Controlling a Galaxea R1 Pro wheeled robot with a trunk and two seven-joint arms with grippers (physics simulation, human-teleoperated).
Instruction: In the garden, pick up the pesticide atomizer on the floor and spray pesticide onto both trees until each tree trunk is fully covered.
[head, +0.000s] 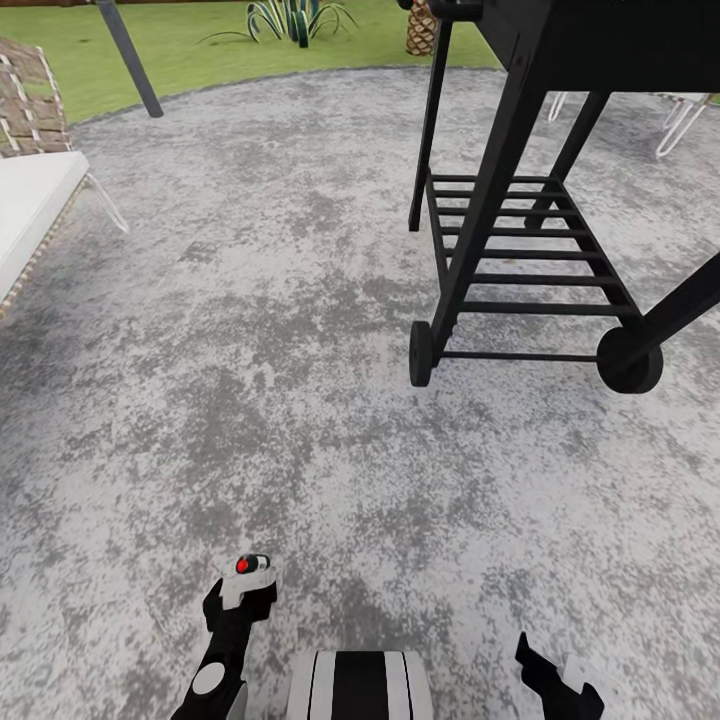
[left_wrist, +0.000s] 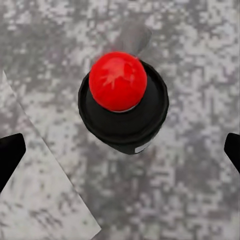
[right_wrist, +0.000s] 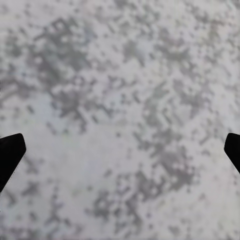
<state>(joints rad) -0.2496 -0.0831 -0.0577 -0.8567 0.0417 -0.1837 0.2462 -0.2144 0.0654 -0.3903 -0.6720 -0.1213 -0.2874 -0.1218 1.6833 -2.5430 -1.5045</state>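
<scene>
The pesticide atomizer (left_wrist: 123, 102) stands upright on the grey paved floor, a black can with a round red cap seen from straight above. My left gripper (left_wrist: 121, 151) hangs over it, open, with its black fingertips (left_wrist: 10, 152) spread wide on either side and apart from the can. In the head view the atomizer (head: 252, 566) shows as a red dot at the tip of my left gripper (head: 240, 598), low in the picture. My right gripper (head: 556, 675) is open over bare paving, and its wrist view has the gripper (right_wrist: 120, 150) holding nothing. The base of a palm trunk shows at the top edge of the head view, behind the grill cart.
A black wheeled grill cart (head: 520, 250) stands ahead on the right. A white-cushioned bench (head: 30, 205) is at the left edge. A dark slanted pole (head: 130, 55), a spiky plant (head: 295, 18) and grass lie beyond the paving's far edge.
</scene>
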